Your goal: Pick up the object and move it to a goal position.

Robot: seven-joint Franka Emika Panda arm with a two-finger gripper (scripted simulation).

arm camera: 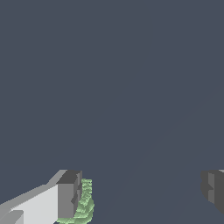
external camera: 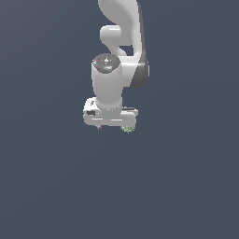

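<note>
The end effector (arm camera: 142, 192) is standing spread wide, its two dark fingertips far apart in the wrist view with only bare grey surface between them, so it is gripping nothing. One fingertip (arm camera: 69, 194) is showing at the end of a white finger body, and the other is sitting well across the frame near the edge. The object (arm camera: 83, 203), a small light-green bumpy lump, is lying right against the inner face of that first fingertip, apparently touching it, while the opposite fingertip is remaining well clear of it.

In the exterior view the end effector (external camera: 112, 126) is pointing down, seen from above, and the object (external camera: 129, 129) is peeking out as a speck of green under its end toward the exterior view's right. The white arm (external camera: 119, 42) is rising behind it toward the top of that view. All around, the plain dark grey tabletop (external camera: 51, 186) is filling the frame.
</note>
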